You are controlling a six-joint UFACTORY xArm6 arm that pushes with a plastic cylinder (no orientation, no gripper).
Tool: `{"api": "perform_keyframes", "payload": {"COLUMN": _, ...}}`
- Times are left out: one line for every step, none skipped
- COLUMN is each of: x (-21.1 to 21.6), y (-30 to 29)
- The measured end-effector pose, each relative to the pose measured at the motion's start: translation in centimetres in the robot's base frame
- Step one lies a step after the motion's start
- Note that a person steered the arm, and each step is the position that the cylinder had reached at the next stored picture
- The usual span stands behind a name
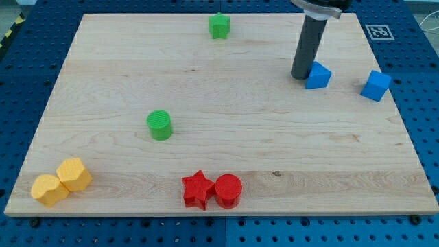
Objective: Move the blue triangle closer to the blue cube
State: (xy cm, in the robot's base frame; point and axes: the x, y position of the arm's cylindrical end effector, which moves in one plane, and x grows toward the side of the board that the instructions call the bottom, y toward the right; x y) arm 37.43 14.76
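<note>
A pale wooden board (226,137) lies on a blue perforated surface (20,82). Near the board's top right corner, a dark rod comes down from the view's top, and my tip (300,77) rests on the wood, touching or just beside the left side of the blue triangle (317,75). The rod has no jaws, so there is nothing spread or pinching.

The blue cube (376,86) sits near the right edge, apart from the triangle and slightly lower in the view.

A green star (219,26) stands close to the top edge, around its middle. A green cylinder (160,125) stands left of the board's centre.

At the bottom left corner, a yellow heart and a yellow hexagon touch one another. By the bottom edge, near its middle, a red star (197,190) touches a red cylinder (228,191) on its right.

A black-and-white marker (379,31) sits just beyond the top right corner.
</note>
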Motion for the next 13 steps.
{"api": "perform_keyframes", "payload": {"x": -0.4, "y": 1.7}}
{"api": "perform_keyframes", "payload": {"x": 0.4, "y": 3.5}}
{"api": "perform_keyframes", "payload": {"x": 1.6, "y": 4.7}}
{"api": "perform_keyframes", "payload": {"x": 2.8, "y": 5.9}}
{"api": "perform_keyframes", "payload": {"x": 3.0, "y": 7.1}}
{"api": "perform_keyframes", "payload": {"x": 3.1, "y": 7.1}}
{"api": "perform_keyframes", "payload": {"x": 3.3, "y": 7.1}}
{"api": "perform_keyframes", "payload": {"x": 3.7, "y": 7.1}}
{"api": "perform_keyframes", "payload": {"x": 3.8, "y": 6.9}}
{"api": "perform_keyframes", "payload": {"x": 3.9, "y": 6.6}}
{"api": "perform_keyframes", "payload": {"x": 4.3, "y": 6.1}}
{"api": "perform_keyframes", "payload": {"x": 5.4, "y": 5.8}}
{"api": "perform_keyframes", "payload": {"x": 6.0, "y": 6.4}}
